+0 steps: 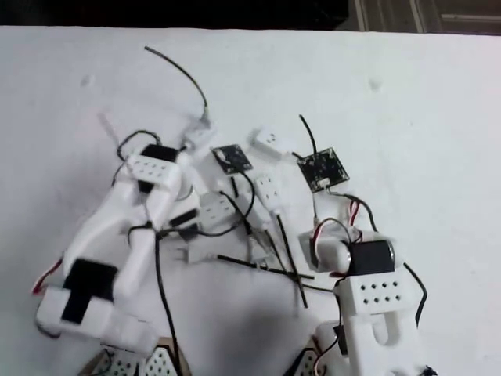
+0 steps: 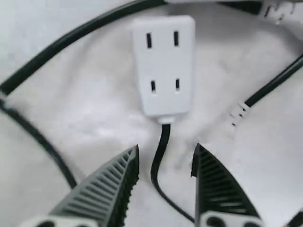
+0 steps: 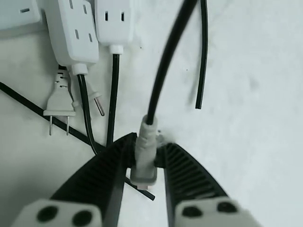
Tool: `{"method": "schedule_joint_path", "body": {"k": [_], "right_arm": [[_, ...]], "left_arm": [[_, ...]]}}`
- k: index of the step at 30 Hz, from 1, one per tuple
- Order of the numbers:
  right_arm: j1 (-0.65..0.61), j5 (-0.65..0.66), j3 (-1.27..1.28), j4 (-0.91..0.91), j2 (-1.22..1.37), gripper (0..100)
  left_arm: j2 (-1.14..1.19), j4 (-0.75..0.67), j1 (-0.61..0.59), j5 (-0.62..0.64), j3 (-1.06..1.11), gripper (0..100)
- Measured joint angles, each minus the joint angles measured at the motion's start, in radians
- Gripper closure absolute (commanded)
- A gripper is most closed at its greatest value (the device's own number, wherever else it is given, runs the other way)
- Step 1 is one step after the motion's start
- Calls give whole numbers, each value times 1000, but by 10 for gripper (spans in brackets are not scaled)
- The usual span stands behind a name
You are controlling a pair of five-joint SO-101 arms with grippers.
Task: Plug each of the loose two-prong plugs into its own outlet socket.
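Observation:
A white outlet block (image 2: 163, 66) with two pairs of slots lies flat just beyond my left gripper (image 2: 165, 149). That gripper is open, and the block's black cord (image 2: 160, 156) runs between its fingers. My right gripper (image 3: 147, 144) is shut on a white plug (image 3: 144, 158), whose black cord rises away from it. Beyond the right gripper lie two more white outlet blocks (image 3: 75, 33) (image 3: 113, 21). A loose white two-prong plug (image 3: 59, 101) lies beside their cords. In the high view, outlet blocks (image 1: 266, 186) sit between the two arms.
Black cords (image 1: 270, 254) cross on the white table (image 1: 407, 110) between the arms. A cut cable end (image 3: 201, 61) lies near the right gripper. Two small circuit boards (image 1: 323, 168) (image 1: 232, 158) show above the outlets. The table's far half is only partly open.

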Motion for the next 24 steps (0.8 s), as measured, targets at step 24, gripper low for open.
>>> {"method": "schedule_joint_path", "body": {"k": [24], "right_arm": [[-397,-157,-48,-215,0,981]], "left_arm": [[-965,-204,-219,308,516,778]]}}
